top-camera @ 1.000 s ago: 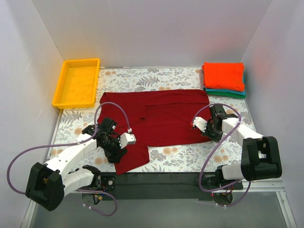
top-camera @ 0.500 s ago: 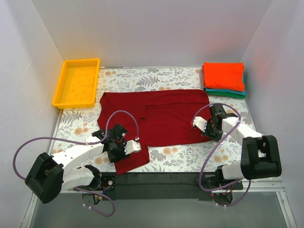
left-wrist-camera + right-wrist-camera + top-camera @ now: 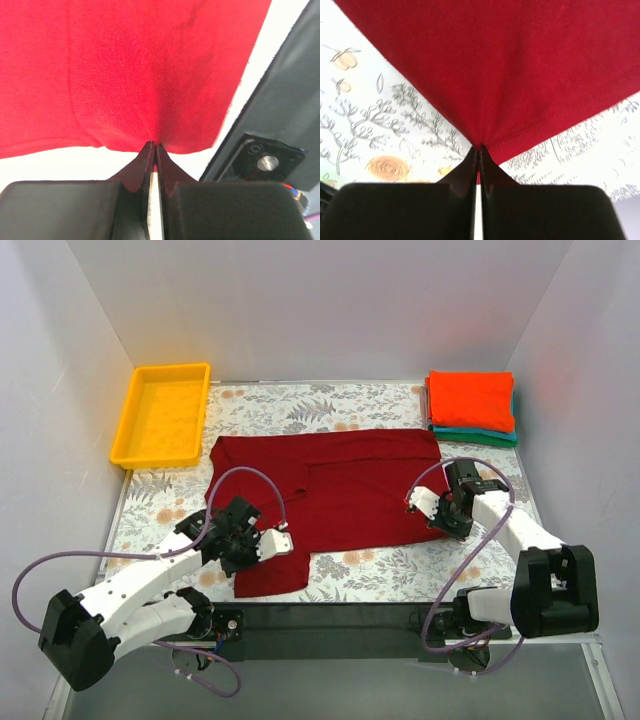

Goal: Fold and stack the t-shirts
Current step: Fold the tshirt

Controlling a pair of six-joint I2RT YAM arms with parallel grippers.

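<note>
A dark crimson red t-shirt (image 3: 340,485) lies spread across the middle of the floral cloth. My left gripper (image 3: 240,543) is shut on its near left flap; in the left wrist view the cloth (image 3: 150,75) bunches into the closed tips of that gripper (image 3: 154,145). My right gripper (image 3: 440,517) pinches the shirt's near right corner, where the hem (image 3: 530,130) runs into its shut tips (image 3: 479,148). A folded orange-red t-shirt (image 3: 471,399) rests on a folded teal green t-shirt (image 3: 478,436) at the far right.
A yellow tray (image 3: 163,413) sits at the far left corner. The grey floral cloth (image 3: 370,565) covers the table. White walls close in on three sides. The black base rail (image 3: 330,620) runs along the near edge.
My left gripper has closed on the shirt's near left flap and turned it a little, so the flap now lies squarer. The right gripper has stayed at its corner.
</note>
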